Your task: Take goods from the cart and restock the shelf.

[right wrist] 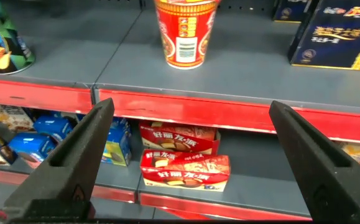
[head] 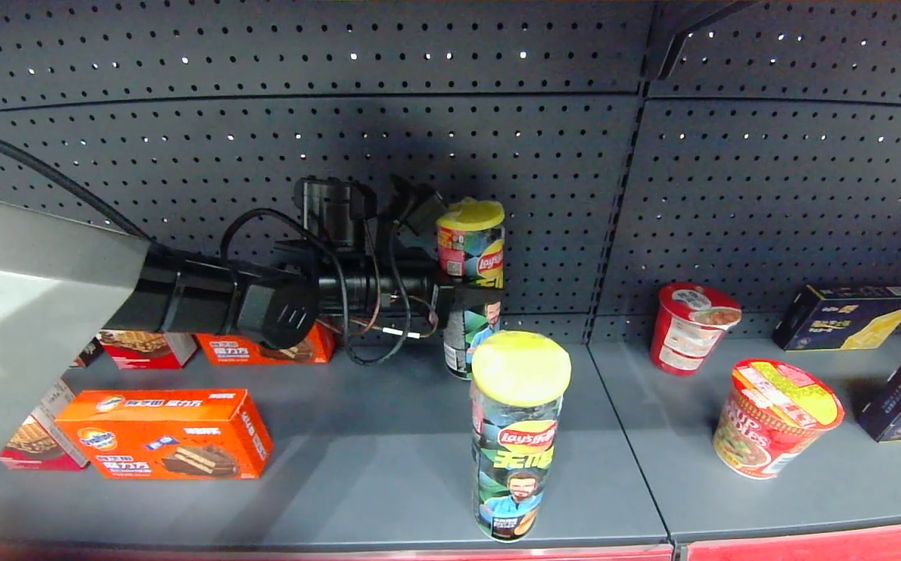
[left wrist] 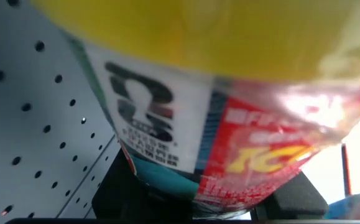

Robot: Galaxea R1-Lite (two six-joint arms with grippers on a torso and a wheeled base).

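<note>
Gripping a chips can (head: 470, 257) at the back of the shelf (head: 388, 460), close to the pegboard wall (head: 185, 140), with the left gripper (head: 456, 304) clenched around its middle and the dark fingers (left wrist: 295, 199) pressed to either side of the label in the left wrist view. Holds it upright, base at or just above the shelf floor; cannot tell whether touching or not. Counts, by that reading, as one item in the middle of being placed and not yet let go. Shows a second chips can (head: 519, 436) already standing upright near the front edge, in front of the held one and apart from it, so probably one placement done. Has the right gripper (right wrist: 192, 109) low in front of the red shelf edge (right wrist: 36, 93), fingers spread wide and carrying nothing, seemingly free for the next pick. Leaves to do, as a judgement: setting the held can down, releasing it, drawing the left arm out without knocking the front can, then fetching any goods left in the cart, number unknown. Flanks the cans with orange biscuit boxes (head: 166, 432) on the robot's left and two cup noodles (head: 691, 327) plus dark boxes (head: 847, 315) on the right, with bare shelf floor between for more stock.
</note>
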